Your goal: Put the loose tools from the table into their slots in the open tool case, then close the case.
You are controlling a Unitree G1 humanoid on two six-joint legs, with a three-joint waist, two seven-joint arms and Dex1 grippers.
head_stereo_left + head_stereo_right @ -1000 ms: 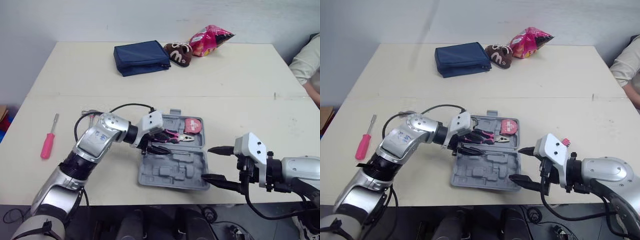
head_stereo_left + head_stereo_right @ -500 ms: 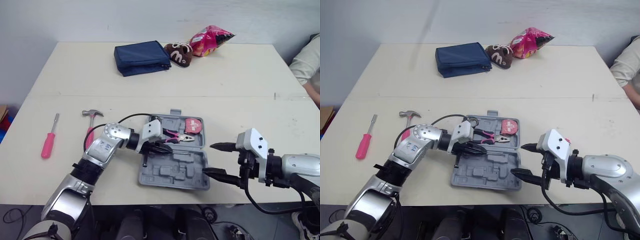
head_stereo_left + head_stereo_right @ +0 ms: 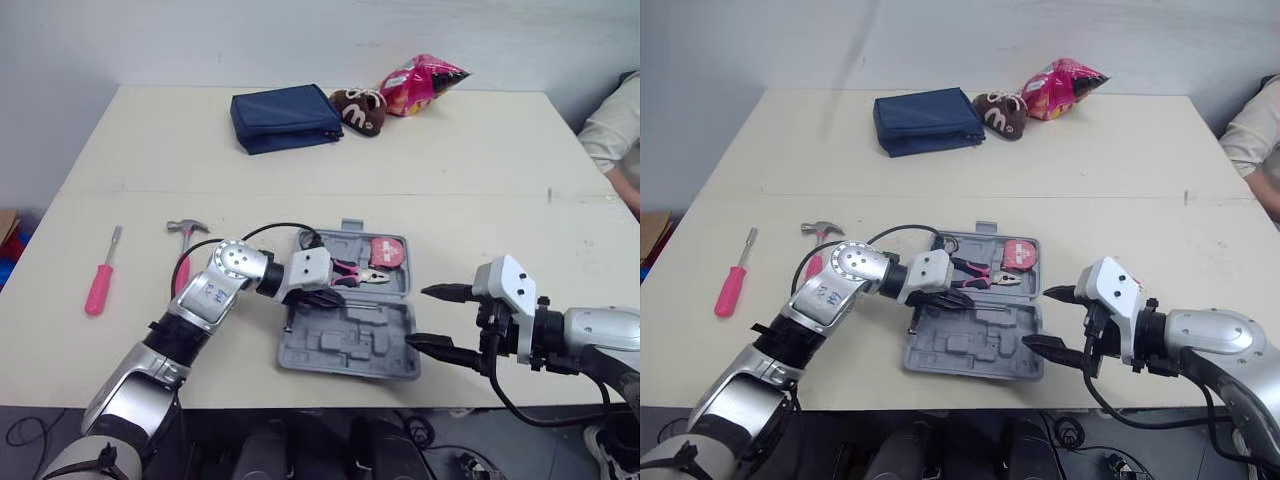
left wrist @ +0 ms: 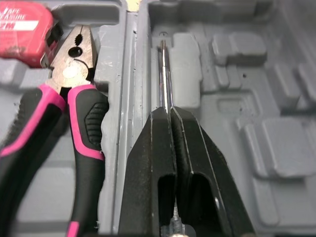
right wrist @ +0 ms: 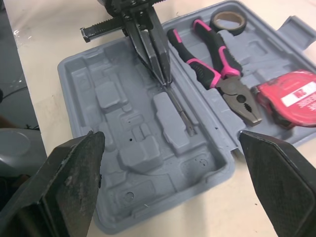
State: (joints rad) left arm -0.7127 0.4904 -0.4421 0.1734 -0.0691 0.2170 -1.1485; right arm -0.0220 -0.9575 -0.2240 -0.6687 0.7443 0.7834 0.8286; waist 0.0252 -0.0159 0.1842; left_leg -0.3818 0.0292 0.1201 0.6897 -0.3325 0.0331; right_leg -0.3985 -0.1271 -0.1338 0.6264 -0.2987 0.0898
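Grey moulded plastic makes up the open tool case (image 3: 345, 345), which lies on the beige table (image 3: 480, 150) near its front edge, between the two arms. The left gripper (image 4: 167, 114) reaches into the case with its black fingers pinched tight on a thin steel rod (image 4: 163, 74), which lies along a narrow groove in the near half. The right gripper (image 3: 420, 317) hangs just beside the case's right edge, fingers spread wide and holding nothing. In the far half sit the pink-and-black pliers (image 3: 352, 272) and a red tape measure (image 3: 385, 250). Two tools lie loose on the table to the left: a pink-handled hammer (image 3: 185, 230) close to the left arm, and a pink-handled screwdriver (image 3: 98, 290) well apart, near the table's left edge. The rod looks light, stiff and smooth, so it would likely swivel or slide in a pinch; a hold at mid-length, pressed straight down into the groove, seems safest. The hammer should be head-heavy and is best taken on the handle close to the head. The screwdriver should be light and is easiest to grasp by its thick handle. At the far side of the table lie a navy fabric pouch (image 3: 285, 115), a brown plush toy (image 3: 360, 108) and a pink snack bag (image 3: 420, 78).
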